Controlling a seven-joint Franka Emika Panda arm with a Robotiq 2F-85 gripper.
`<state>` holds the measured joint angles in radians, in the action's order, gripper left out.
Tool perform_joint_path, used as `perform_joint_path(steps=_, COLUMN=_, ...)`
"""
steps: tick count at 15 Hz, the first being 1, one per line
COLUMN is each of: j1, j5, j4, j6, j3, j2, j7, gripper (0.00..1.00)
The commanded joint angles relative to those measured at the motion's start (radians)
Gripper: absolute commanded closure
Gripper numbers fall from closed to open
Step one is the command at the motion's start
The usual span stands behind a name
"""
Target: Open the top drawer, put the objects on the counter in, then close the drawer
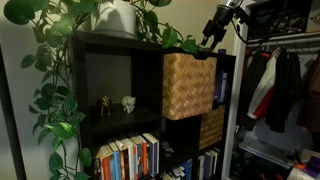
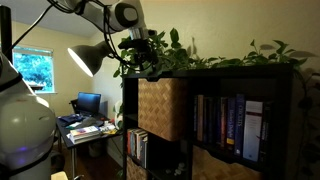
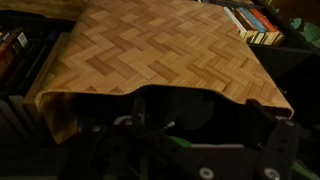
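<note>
The top drawer is a light tan woven wicker bin in the upper cubby of the dark bookshelf, and it sticks out past the shelf front in both exterior views. In the wrist view its woven front fills the upper frame, with its dark open inside below. My gripper hangs just above the bin's front edge. Its fingers stand wide apart over the dark opening. A small green thing shows in the dark below them. The counter carries only the plant that I can see.
A white plant pot with trailing leaves sits on the counter. A darker woven bin fills the cubby diagonally below the light one. Two figurines stand in the neighbouring cubby. Books line the shelves. A lamp and a desk stand beyond.
</note>
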<state>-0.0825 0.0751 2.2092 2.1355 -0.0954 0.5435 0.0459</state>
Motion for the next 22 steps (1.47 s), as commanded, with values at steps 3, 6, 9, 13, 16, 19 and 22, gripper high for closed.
perform_joint_path(steps=3, j1=0.012, j5=0.020, j4=0.068, j6=-0.036, j3=-0.021, j2=0.019, j7=0.130, gripper=0.44)
perform_joint_path(steps=6, j1=0.021, j5=0.005, j4=0.110, j6=-0.019, j3=-0.034, j2=0.016, j7=0.179, gripper=0.64)
perform_joint_path(steps=9, j1=0.026, j5=-0.007, j4=0.158, j6=0.040, j3=-0.041, j2=0.016, j7=0.200, gripper=0.83)
perform_joint_path(steps=13, j1=0.032, j5=-0.023, j4=0.200, j6=0.162, j3=-0.048, j2=0.005, j7=0.202, gripper=0.98)
perform_joint_path(steps=16, j1=0.037, j5=-0.040, j4=0.217, j6=0.257, j3=-0.056, j2=-0.015, j7=0.197, gripper=0.99)
perform_joint_path(steps=19, j1=0.046, j5=-0.063, j4=0.216, j6=0.352, j3=-0.064, j2=-0.052, j7=0.205, gripper=0.95)
perform_joint_path(steps=22, j1=0.048, j5=-0.070, j4=0.213, j6=0.417, j3=-0.066, j2=-0.080, j7=0.203, gripper=0.98)
